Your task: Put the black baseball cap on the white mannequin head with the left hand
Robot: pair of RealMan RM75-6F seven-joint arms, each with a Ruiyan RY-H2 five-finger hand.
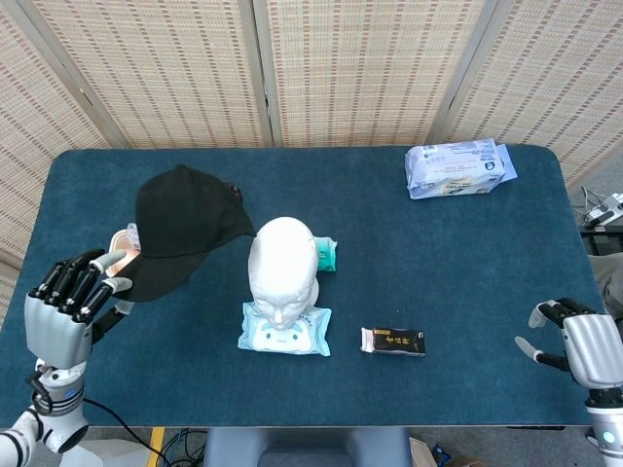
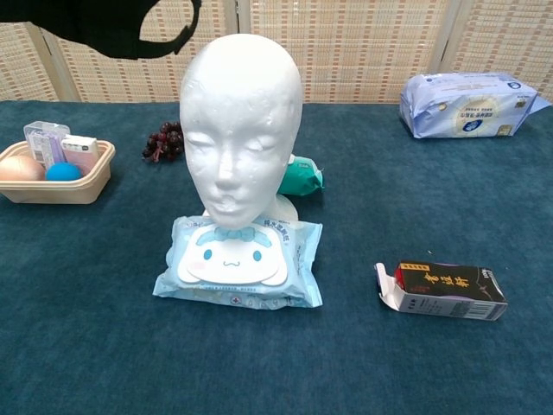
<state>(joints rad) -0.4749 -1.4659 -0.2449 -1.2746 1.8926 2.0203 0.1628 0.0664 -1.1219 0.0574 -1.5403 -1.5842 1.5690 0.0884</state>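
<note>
Black baseball cap (image 1: 185,229) held by its brim in left hand (image 1: 68,302), airborne just beside white mannequin head (image 1: 282,268), not yet seated; right hand (image 1: 574,345) empty, fingers loosely curled

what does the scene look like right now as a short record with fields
cap: black baseball cap held up off the table, left of the mannequin head, not on it yet
mannequin head: white mannequin head upright, bare, its base against a cartoon wipes pack
left hand: left hand grips the cap's near edge
right hand: right hand near the table's right front corner, holding nothing, fingers partly curled
tray: tan tray with small items at the left
other items: grapes, black carton, blue-white pack at the far right
</note>
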